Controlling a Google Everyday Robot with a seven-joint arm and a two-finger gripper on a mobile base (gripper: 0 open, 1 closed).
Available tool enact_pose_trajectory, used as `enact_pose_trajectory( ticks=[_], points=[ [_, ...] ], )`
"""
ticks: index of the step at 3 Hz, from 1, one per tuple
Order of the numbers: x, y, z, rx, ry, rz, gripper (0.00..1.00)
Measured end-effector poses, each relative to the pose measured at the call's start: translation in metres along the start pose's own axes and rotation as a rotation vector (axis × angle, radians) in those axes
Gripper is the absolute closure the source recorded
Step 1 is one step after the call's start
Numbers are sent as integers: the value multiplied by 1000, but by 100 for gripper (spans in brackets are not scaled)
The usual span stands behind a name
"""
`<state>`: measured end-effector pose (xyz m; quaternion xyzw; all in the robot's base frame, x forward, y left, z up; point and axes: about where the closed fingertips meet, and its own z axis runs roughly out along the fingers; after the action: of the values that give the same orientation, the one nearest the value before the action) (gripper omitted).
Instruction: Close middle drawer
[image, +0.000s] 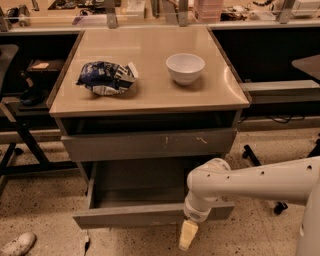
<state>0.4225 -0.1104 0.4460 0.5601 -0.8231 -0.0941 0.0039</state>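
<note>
A white shoe (17, 244) is seen on the speckled floor (45, 200), well to the left of the cabinet (150, 47) and lower than its base.

A crumpled blue and white snack bag (106, 77) is laid on the left half of the cabinet top.

The grey drawer front with pale scratch marks (150, 144) is located directly under the cabinet top. A dark gap is visible between the two.

The middle drawer (135, 216) is located below that scratched front. It is pulled well out of the cabinet toward the camera, so that its grey tray interior is exposed. Its plain flat front spans nearly the full width of the cabinet.

A white bowl (185, 67) is set upright on the right half of the cabinet top, well apart from the snack bag.

The gripper (188, 235) is positioned at the lower right of the cabinet, at the right part of the middle drawer's front. It is pointed downward and is seen as a pale yellowish tip below the front's lower edge. Whether it is open or closed cannot be told, and contact with the front cannot be confirmed.

The white arm (260, 180) is extended to the gripper from the right of the cabinet.
</note>
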Motion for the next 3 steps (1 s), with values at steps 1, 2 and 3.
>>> enact_pose_trajectory(
  ticks=[1,2,3],
  points=[
    [0,0,0,0,0,0,0],
    [0,0,0,0,0,0,18],
    [0,0,0,0,0,0,41]
  ],
)
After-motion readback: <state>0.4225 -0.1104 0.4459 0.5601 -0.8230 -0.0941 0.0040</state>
